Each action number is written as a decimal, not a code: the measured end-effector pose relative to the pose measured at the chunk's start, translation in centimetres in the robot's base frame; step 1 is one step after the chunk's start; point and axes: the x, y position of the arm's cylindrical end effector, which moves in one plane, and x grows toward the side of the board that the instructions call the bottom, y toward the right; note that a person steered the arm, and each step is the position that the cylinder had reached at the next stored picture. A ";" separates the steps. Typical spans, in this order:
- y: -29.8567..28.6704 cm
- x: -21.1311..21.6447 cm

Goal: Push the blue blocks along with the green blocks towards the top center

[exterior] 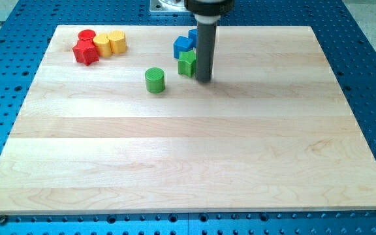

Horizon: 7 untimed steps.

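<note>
My tip (pixel 204 79) seen touching right side of green star-shaped block (pixel 187 63), itself pressed against blue cube (pixel 183 46); second blue block (pixel 192 34) partly hidden; green cylinder (pixel 154 79) left apart on wooden board (pixel 175 156)

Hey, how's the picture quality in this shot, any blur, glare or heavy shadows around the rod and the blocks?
Camera view: lighting is even and soft, with no strong glare on the wooden board. My tip throws only a faint shadow to the view's right. The arm above the rod is cut off by the frame. The green cylinder, the green block beside the tip and the blue cube look sharp.
</note>
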 end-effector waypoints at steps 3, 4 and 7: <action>-7.5 -0.1; -13.0 3.8; -13.0 -1.1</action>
